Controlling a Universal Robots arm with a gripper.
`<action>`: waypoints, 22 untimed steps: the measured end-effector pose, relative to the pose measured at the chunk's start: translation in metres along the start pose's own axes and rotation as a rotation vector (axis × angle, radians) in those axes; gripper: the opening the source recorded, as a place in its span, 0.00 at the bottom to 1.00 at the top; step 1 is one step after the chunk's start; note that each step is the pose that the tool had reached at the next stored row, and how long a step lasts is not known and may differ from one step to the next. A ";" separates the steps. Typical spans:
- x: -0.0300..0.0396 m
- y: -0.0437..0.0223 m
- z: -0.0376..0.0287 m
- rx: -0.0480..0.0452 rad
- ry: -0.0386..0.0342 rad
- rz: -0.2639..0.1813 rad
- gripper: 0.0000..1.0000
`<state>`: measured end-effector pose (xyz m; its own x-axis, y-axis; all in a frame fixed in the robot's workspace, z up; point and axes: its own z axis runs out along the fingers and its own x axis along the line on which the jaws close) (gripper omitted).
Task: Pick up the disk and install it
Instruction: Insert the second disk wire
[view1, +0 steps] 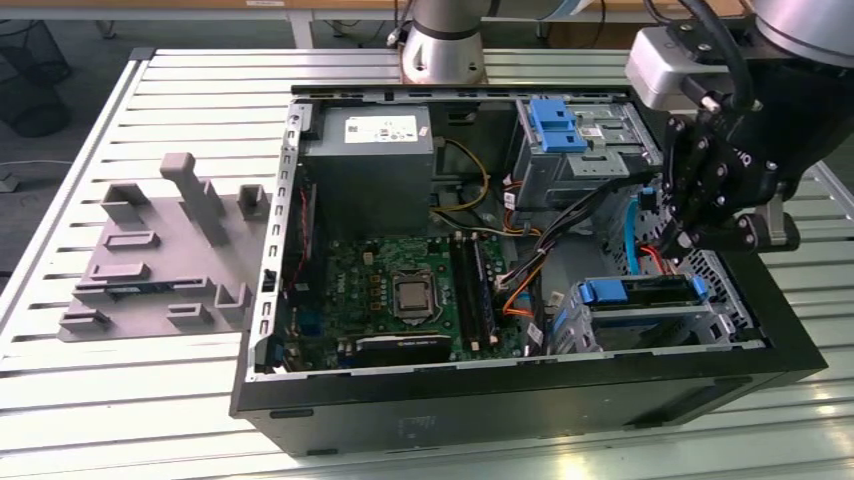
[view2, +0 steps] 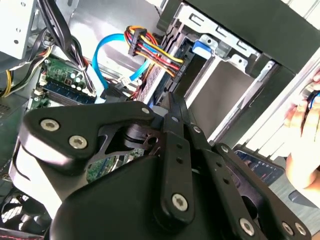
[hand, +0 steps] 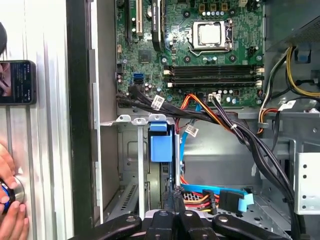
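exterior view: pincer (view1: 690, 238) is lowered inside the open computer case (view1: 534, 400) on the slatted bench (view1: 160, 390), over the drive cage; disk (view1: 641, 292) with blue carrier is seated in that cage.
second wrist view: pincer fingers (view2: 176, 120) are seen pressed together, nothing gripped.
first wrist view: blue carrier latch (hand: 161, 145) is seen in the cage; motherboard (hand: 200, 45) beyond; a hand (hand: 11, 210) is resting on the bench.

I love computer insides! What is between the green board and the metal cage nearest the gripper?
A bundle of orange, black and blue cables lies between the green board and that metal cage, seen in the exterior view.
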<state>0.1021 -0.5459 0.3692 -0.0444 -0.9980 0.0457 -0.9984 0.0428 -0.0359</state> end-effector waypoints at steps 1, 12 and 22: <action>0.0001 0.0002 -0.0003 0.0002 0.0000 0.000 0.11; -0.0068 -0.0001 -0.0231 0.0003 -0.0003 0.000 0.11; -0.0211 0.0089 -0.0252 0.0012 -0.0005 0.002 0.11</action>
<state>0.0932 -0.5233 0.3931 -0.0465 -0.9979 0.0451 -0.9983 0.0448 -0.0371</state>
